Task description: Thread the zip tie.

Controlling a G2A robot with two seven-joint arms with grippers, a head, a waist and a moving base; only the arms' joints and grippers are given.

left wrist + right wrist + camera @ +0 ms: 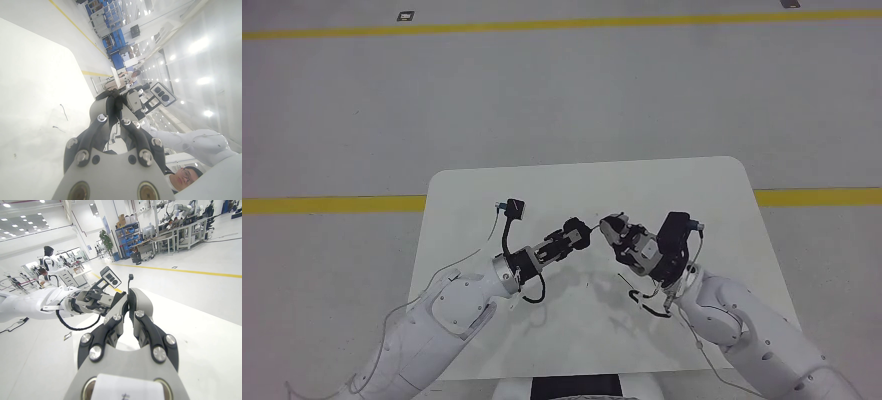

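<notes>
**Grippers meet tip to tip over the table's middle**

The two arms come in from the near corners of the white table point(692, 190) and meet above its middle, the left gripper point(580, 233) on the left and the right gripper point(129, 297) just beside it on the right, their tips almost touching.

The right gripper's fingers are pressed together on the black zip tie point(130, 283). The strap comes up from between the pads, and its small square head stands clear above the fingertips, off the table.

In the left wrist view the left gripper's black pads point(110, 106) also lie pressed against each other, right in front of the right gripper. Whether they pinch the strap's other end cannot be told, since the strap is lost among the dark pads there.

Two loose zip ties lie flat on the table below the grippers, one longer point(64, 112) and one shorter point(58, 129), near each other but apart. A tiny scrap point(14, 155) lies well apart from both.
</notes>
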